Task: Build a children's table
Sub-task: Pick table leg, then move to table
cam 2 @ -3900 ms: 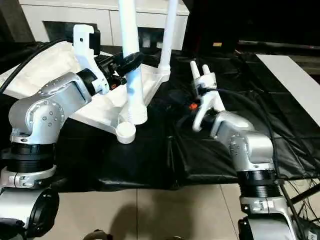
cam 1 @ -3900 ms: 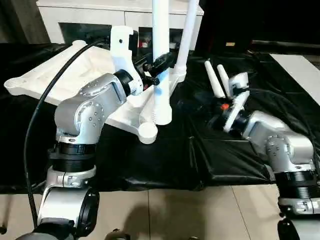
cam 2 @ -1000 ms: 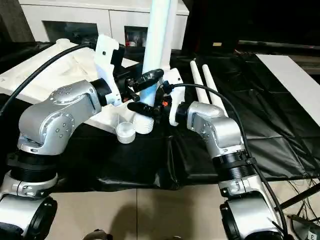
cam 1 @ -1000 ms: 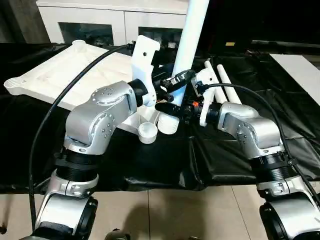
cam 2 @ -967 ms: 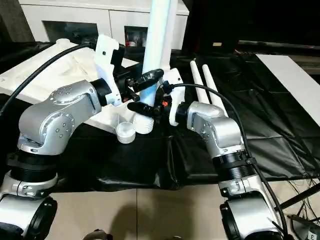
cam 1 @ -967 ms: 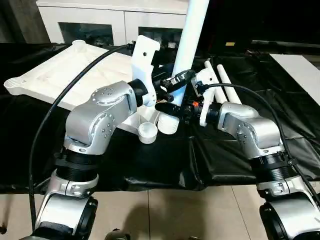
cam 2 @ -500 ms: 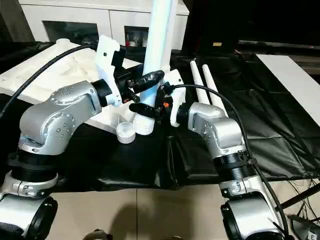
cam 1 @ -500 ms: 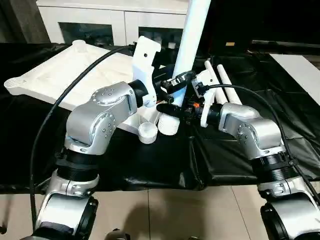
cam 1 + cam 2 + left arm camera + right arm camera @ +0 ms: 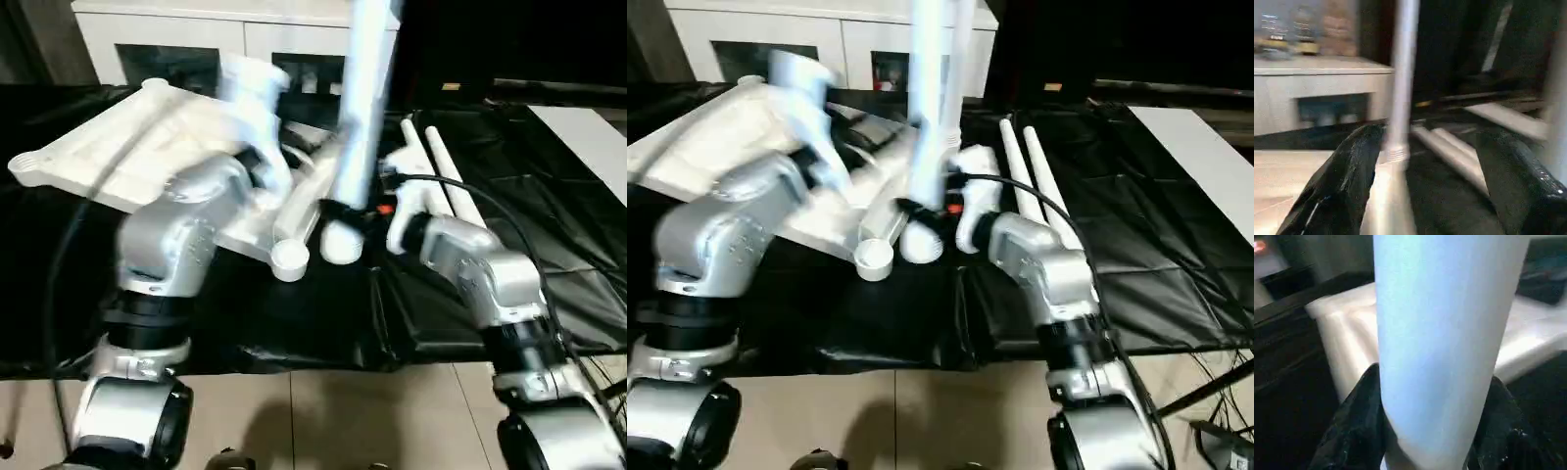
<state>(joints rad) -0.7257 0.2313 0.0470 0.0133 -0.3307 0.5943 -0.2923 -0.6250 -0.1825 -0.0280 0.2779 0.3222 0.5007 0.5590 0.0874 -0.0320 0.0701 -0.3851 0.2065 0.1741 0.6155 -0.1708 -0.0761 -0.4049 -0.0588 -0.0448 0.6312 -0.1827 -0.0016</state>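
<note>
White plastic tabletop (image 9: 127, 147) is lying underside up on the black-covered surface (image 9: 294, 313) toward its far left corner, with one leg (image 9: 955, 59) already standing in a far socket. The right gripper (image 9: 1430, 431) is clenching its jaws on a second upright leg (image 9: 358, 117) just beside the tabletop's near corner socket (image 9: 290, 258). The left gripper (image 9: 1425, 166) is opening its jaws with nothing between them, while two more legs (image 9: 1034, 181) are lying side by side toward the surface's far edge.
</note>
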